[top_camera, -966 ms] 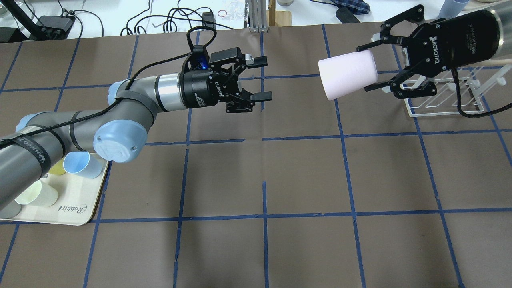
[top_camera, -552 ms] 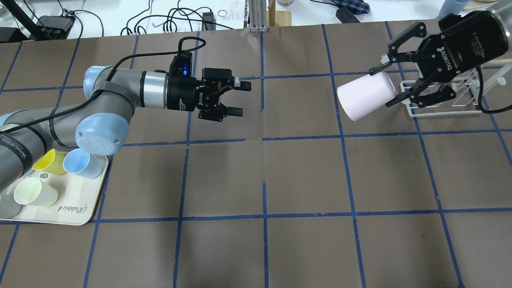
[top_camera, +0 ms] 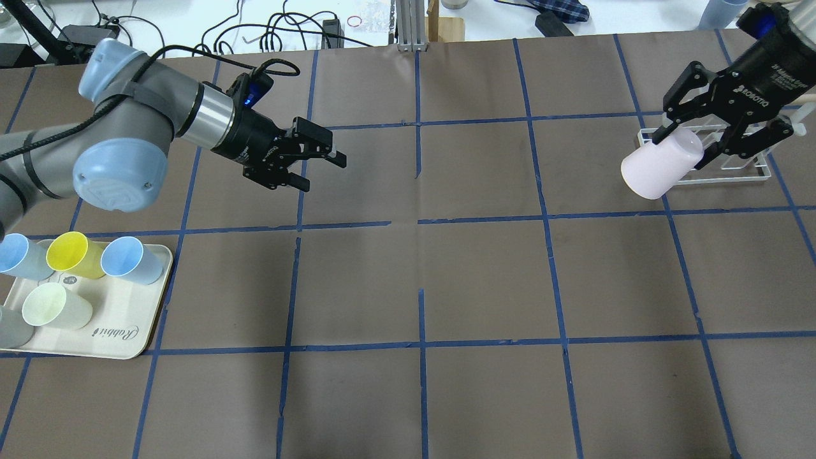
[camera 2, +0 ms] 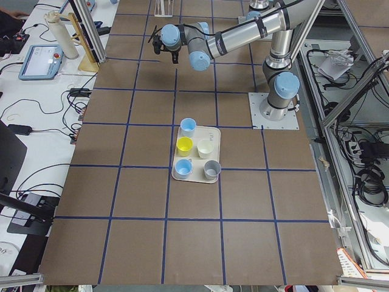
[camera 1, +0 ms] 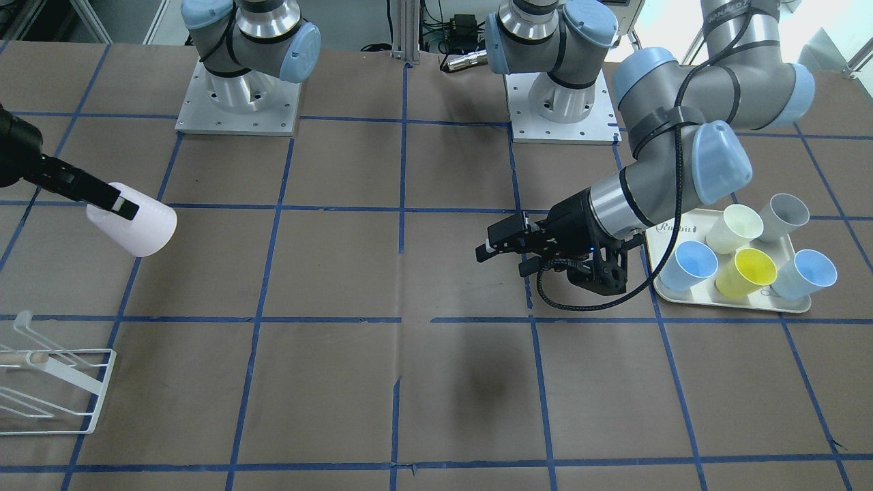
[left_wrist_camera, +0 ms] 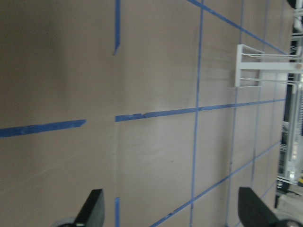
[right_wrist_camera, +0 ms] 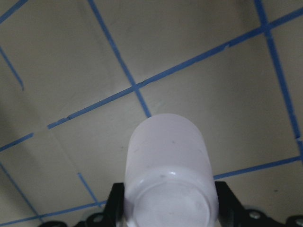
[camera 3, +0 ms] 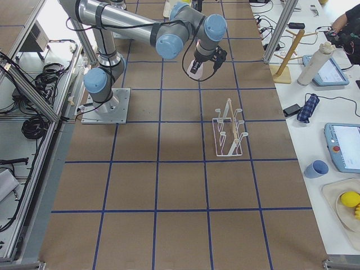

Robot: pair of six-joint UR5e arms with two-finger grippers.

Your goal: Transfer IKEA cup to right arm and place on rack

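Observation:
The pale pink IKEA cup (top_camera: pixel 656 167) is held in the air by my right gripper (top_camera: pixel 682 148), which is shut on its narrow base end. The cup tilts, with its wide mouth pointing down and away from the gripper. It also shows in the front view (camera 1: pixel 143 228) and in the right wrist view (right_wrist_camera: pixel 165 151). The white wire rack (top_camera: pixel 733 177) stands just behind and right of the cup, partly hidden by the gripper, and it shows in the front view (camera 1: pixel 54 389). My left gripper (top_camera: pixel 323 173) is open and empty over the table's left half.
A cream tray (top_camera: pixel 121 347) at the front left holds a yellow cup (top_camera: pixel 75 254), light blue cups (top_camera: pixel 131 260), a cream cup (top_camera: pixel 56 307) and a grey cup (top_camera: pixel 9 328). Cables and tools lie beyond the table's far edge.
My right gripper has carried the pink cup to the right, lower and less tilted, up to the rack. My left arm has drawn back to the left with its gripper still open.

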